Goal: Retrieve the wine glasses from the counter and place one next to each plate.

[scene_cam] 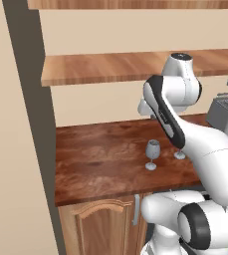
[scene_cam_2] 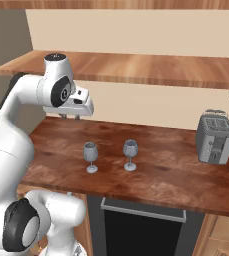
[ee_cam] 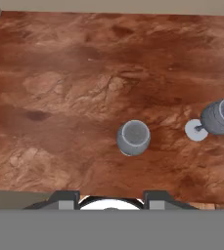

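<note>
White arm sections loom closest, rising from the base in front of the bench. Both wine glasses stand upright on the dark wood, near each other but apart: the left glass and the right glass. Neither has been lifted. High above them, toward the back wall, hangs the gripper, nothing between its fingers; how wide they stand I cannot tell. A toaster sits far right. No plates are to be seen from here. By my reckoning the job has barely begun: both glasses remain to be picked up and carried off.
</note>
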Controlling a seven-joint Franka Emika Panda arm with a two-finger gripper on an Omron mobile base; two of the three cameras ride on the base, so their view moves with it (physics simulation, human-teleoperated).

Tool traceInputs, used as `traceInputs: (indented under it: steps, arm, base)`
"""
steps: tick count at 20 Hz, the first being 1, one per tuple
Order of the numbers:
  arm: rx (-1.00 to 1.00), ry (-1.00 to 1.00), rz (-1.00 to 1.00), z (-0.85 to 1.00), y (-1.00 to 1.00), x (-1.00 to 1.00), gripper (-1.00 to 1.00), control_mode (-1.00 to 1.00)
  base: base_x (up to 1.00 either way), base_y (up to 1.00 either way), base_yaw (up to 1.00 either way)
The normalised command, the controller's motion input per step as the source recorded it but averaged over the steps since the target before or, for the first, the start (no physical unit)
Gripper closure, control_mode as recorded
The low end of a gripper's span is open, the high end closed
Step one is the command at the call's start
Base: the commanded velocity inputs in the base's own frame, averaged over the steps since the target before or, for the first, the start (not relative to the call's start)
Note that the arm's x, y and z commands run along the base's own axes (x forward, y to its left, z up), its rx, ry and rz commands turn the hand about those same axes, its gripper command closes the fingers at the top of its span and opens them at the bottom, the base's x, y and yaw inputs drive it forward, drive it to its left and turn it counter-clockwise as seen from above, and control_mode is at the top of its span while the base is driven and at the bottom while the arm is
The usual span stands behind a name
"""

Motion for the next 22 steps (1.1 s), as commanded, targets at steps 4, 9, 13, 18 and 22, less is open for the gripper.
traceInputs:
  steps: [4, 9, 13, 18, 22]
  arm:
    - [-0.01, -0.08, 0.00, 0.00, 0.00, -0.34, -1.00, -1.00]
    - [-0.09, -0.23, 0.00, 0.00, 0.02, -0.94, -1.00, -1.00]
    - [-0.06, -0.29, 0.00, 0.00, 0.00, -0.97, -1.00, -1.00]
    - [0.00, -0.14, -0.03, 0.00, -0.17, -0.81, -1.00, -1.00]
    - [0.07, -0.07, 0.00, 0.00, -0.61, -0.50, -1.00, -1.00]
  base:
    - [0.00, 0.00, 0.00]
    - [0.00, 0.00, 0.00]
    - [0.00, 0.00, 0.00]
    - [0.00, 0.00, 0.00]
    - [0.00, 0.00, 0.00]
